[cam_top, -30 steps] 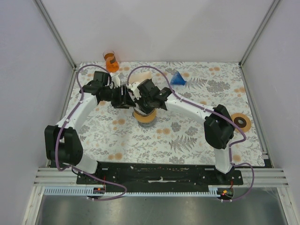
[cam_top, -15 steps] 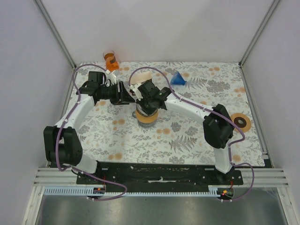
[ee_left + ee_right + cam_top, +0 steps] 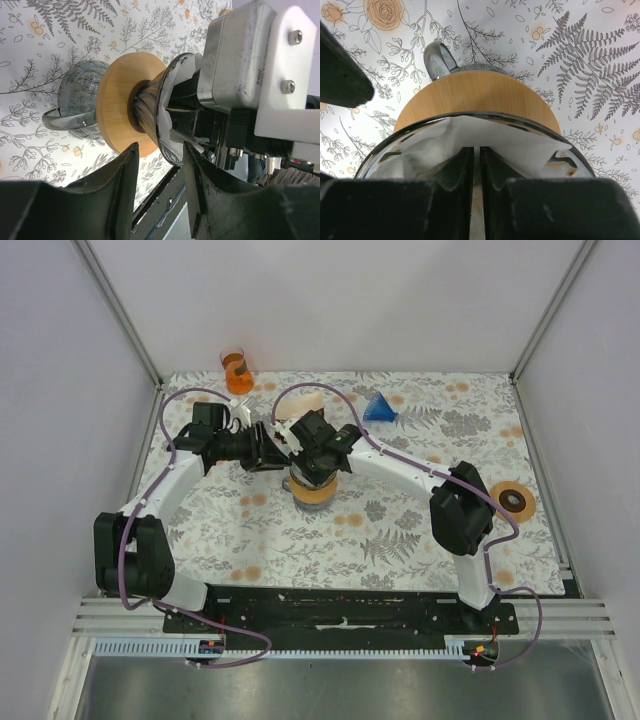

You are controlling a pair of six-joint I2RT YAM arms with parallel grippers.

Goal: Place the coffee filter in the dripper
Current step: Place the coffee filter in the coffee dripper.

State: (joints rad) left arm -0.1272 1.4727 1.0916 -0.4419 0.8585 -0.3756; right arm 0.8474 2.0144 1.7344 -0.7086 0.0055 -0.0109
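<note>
The dripper (image 3: 161,117) is a glass cone with a round wooden collar (image 3: 475,95), standing on a glass server (image 3: 75,100) mid-table (image 3: 311,487). The white coffee filter (image 3: 500,135) sits inside the cone, crumpled against the far wall. My right gripper (image 3: 476,149) reaches down into the cone, its fingers almost together, with the paper gathered at their tips. From the left side, my left gripper (image 3: 161,152) stands open with one finger on each side of the dripper's glass rim, a gap showing either side. In the top view both grippers (image 3: 283,452) meet over the dripper.
An orange cup (image 3: 237,370) stands at the back left, with a blue cone (image 3: 380,408) at the back middle and a pale beige object (image 3: 300,402) just behind the arms. A tape roll (image 3: 514,500) lies at the right edge. The server's handle (image 3: 437,62) points away from the right wrist.
My left gripper's jaws have narrowed around the dripper's rim and its arm has shifted a little. The right gripper stays over the dripper, still nearly shut.
</note>
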